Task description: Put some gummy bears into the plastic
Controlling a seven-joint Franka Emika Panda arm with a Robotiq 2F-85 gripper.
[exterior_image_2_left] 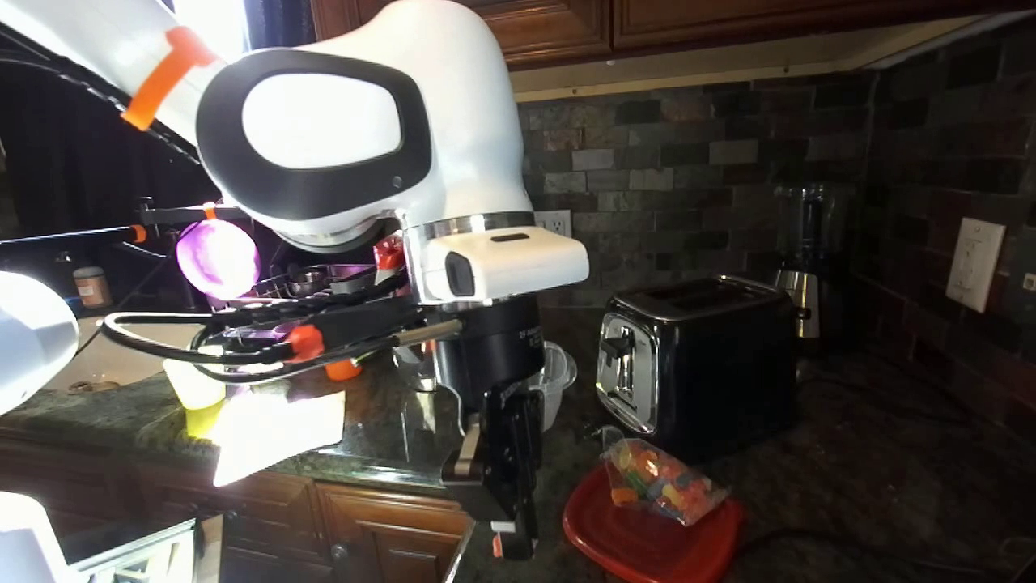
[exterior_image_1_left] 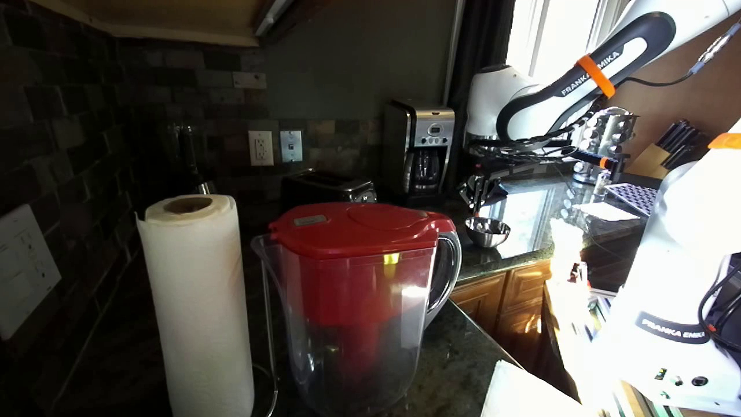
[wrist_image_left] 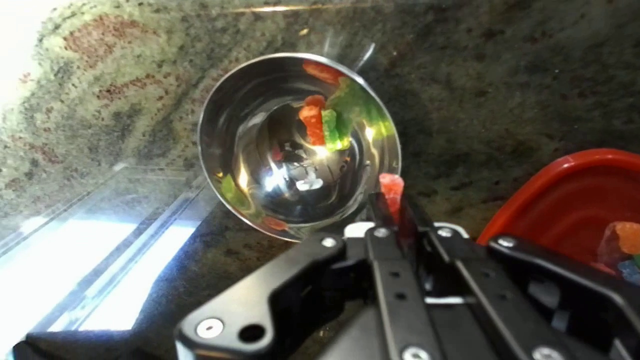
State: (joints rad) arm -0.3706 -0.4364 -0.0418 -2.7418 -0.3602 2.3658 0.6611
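The tool (wrist_image_left: 396, 207) clamped one red gummy (wrist_image_left: 391, 185), seen against the lower right rim of the bowl (wrist_image_left: 260, 150) in the wrist view. It gripped one end and left the other exposed, presumably for clean release. The single bowl stood mouth up on the counter (wrist_image_left: 450, 90), apparently to catch or supply pieces. It contained at least two: one orange gummy (wrist_image_left: 313, 125) and one green gummy (wrist_image_left: 331, 127). One bag (exterior_image_2_left: 665, 479), lower right in an exterior view, lay mostly on one tray (exterior_image_2_left: 603, 530); its gummies (exterior_image_2_left: 678, 492) overlapped beyond counting.
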